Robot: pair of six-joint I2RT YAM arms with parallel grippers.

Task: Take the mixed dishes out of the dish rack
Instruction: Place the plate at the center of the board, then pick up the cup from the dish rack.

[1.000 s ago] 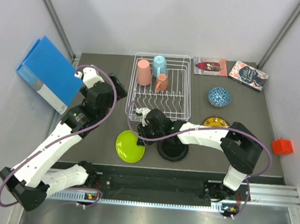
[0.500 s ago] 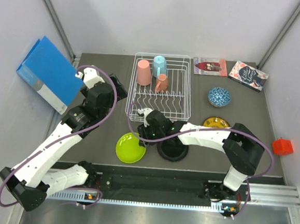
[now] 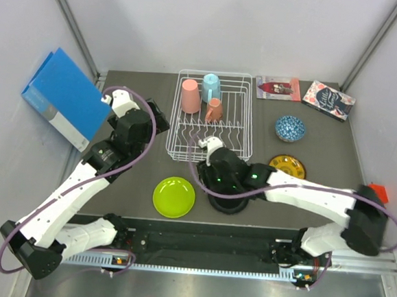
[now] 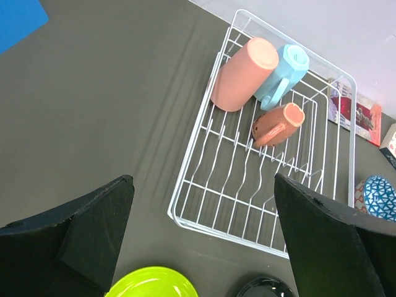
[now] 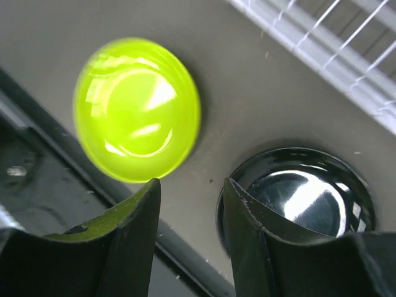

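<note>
Lettering on books (image 3: 278, 88) beside dish rack (image 3: 213, 115): illegibly small

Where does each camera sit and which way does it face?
Top external: overhead behind the bases, facing the table; both arms show.
Left wrist: left arm, facing the dish rack; open jaws show.
Right wrist: right arm, facing the lime-green plate and black plate; jaws show.
Shared: both wrists see the lime-green plate.

A blue plastic binder (image 3: 63, 96) leans on the left wall; a red-covered book (image 3: 278, 87) and a dark patterned book (image 3: 329, 100) lie far right; a red cube (image 3: 377, 188) sits nearer.
</note>
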